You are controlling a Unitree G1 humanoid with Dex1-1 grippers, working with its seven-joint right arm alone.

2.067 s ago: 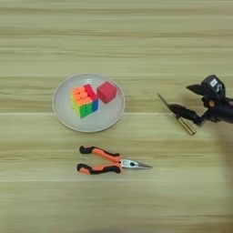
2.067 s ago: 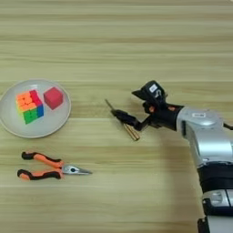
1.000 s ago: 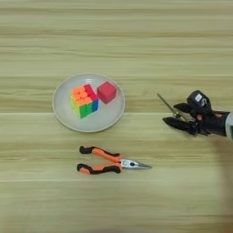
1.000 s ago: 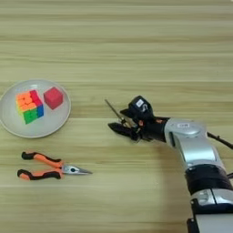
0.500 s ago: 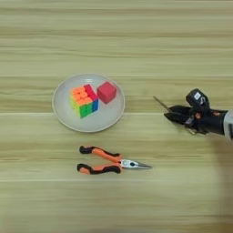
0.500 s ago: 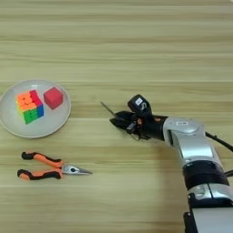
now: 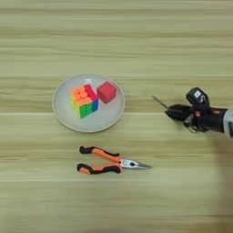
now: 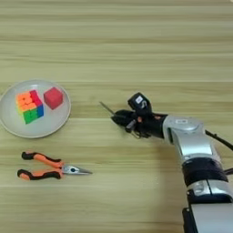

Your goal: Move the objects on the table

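On the light wooden worktop (image 7: 136,41), left eye view: the robot's black two-fingered right hand (image 7: 175,112) is closed around a thin screwdriver (image 7: 160,103), whose metal tip juts toward the round grey plate (image 7: 61,111). That plate holds a multicoloured puzzle cube (image 7: 83,100) with a small red cube (image 7: 107,92) just beside it. Right eye view: orange-and-black-handled needle-nose pliers (image 8: 48,167) lie flat below the plate, well apart from the hand, whose silver forearm (image 8: 191,141) enters from the lower right.
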